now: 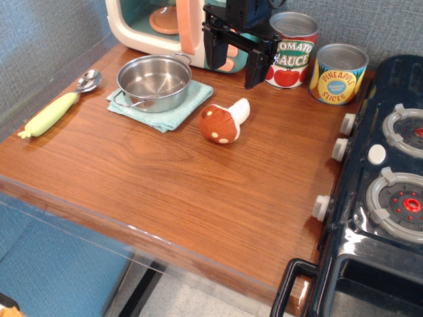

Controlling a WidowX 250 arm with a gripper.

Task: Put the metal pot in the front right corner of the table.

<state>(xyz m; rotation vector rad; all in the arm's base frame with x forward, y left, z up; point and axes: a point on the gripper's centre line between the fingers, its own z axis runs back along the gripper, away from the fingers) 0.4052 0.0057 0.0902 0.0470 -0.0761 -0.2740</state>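
The metal pot [154, 82] is a shallow shiny steel pot with wire loop handles. It sits upright and empty on a teal cloth [173, 107] at the back left of the brown wood table [198, 191]. My gripper [232, 63] hangs open and empty above the back of the table, to the right of the pot and apart from it. Its two black fingers [256, 71] point down.
A toy mushroom [223, 121] lies right of the cloth. A spoon with a yellow-green handle [58, 106] lies at the left. A tomato sauce can [291, 50] and a pineapple can [338, 74] stand at the back. A toy microwave [165, 26] stands behind the pot. A black toy stove [383, 191] fills the right side.
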